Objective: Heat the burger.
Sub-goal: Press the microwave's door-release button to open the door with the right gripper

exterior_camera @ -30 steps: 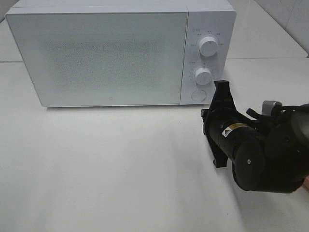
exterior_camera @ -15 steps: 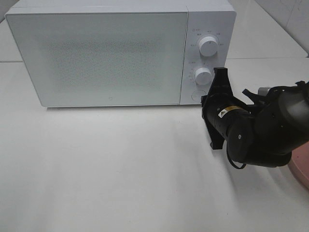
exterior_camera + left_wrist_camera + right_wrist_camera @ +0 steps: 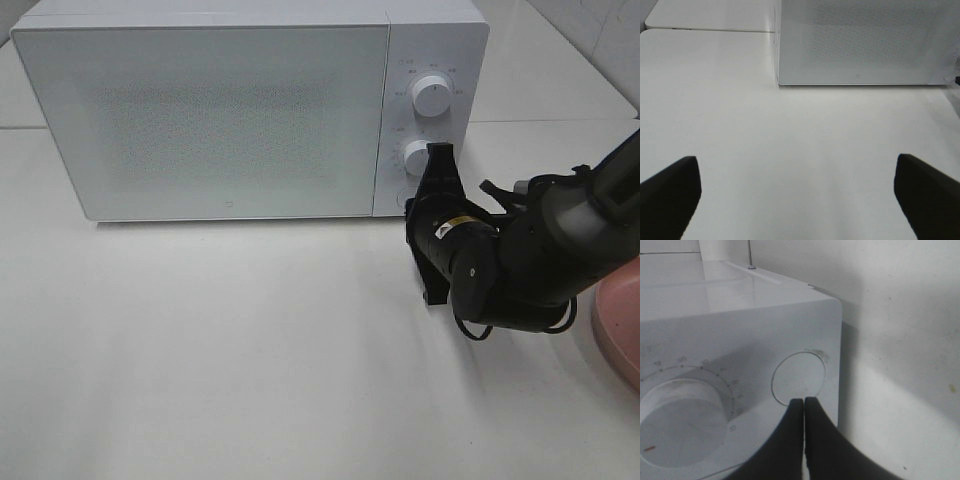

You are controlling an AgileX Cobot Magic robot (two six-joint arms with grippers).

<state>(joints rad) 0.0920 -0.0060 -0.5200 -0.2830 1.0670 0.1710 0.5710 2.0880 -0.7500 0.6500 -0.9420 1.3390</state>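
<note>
The burger is out of view in every frame. A white microwave (image 3: 200,110) stands at the back of the table with its door closed. My right gripper (image 3: 412,208) is shut, holds nothing, and points at the microwave's control panel. In the right wrist view the shut gripper (image 3: 804,401) has its tips at the lower rim of the round button (image 3: 799,377); whether they touch it I cannot tell. My left gripper (image 3: 799,195) hangs open over bare table, well short of the microwave (image 3: 865,45), with nothing between its fingers (image 3: 670,190).
Two white dials sit on the panel, the upper dial (image 3: 430,95) and the lower dial (image 3: 417,155), which also shows beside the button as the lower dial (image 3: 680,412). A pink plate (image 3: 618,325) lies at the right edge, partly behind the right arm.
The right arm has swung left toward the control panel, so its shut tip now covers the round button. The pink plate has come into view behind it. The left gripper stays open.
</note>
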